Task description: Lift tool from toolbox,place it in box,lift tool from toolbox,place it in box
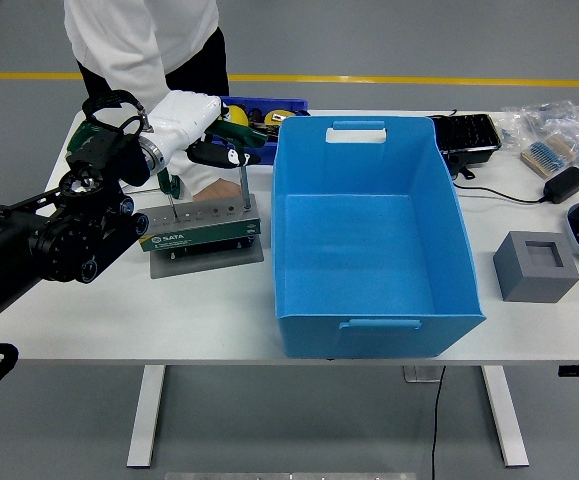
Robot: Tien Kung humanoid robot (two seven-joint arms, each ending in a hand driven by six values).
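Note:
A green toolbox stands on a grey plate at the table's left. My left hand, white and on a black arm, is shut on the dark handle of a screwdriver. The thin shaft still reaches down to the toolbox's top at its right end. A second screwdriver with a green handle stands upright in the toolbox's left part. The big blue box sits just right of the toolbox, with nothing inside. My right arm does not show.
A person in white stands at the far side, one hand resting behind the toolbox. A blue bin of tools, a black tray, parts bags, a power adapter and a grey block lie around.

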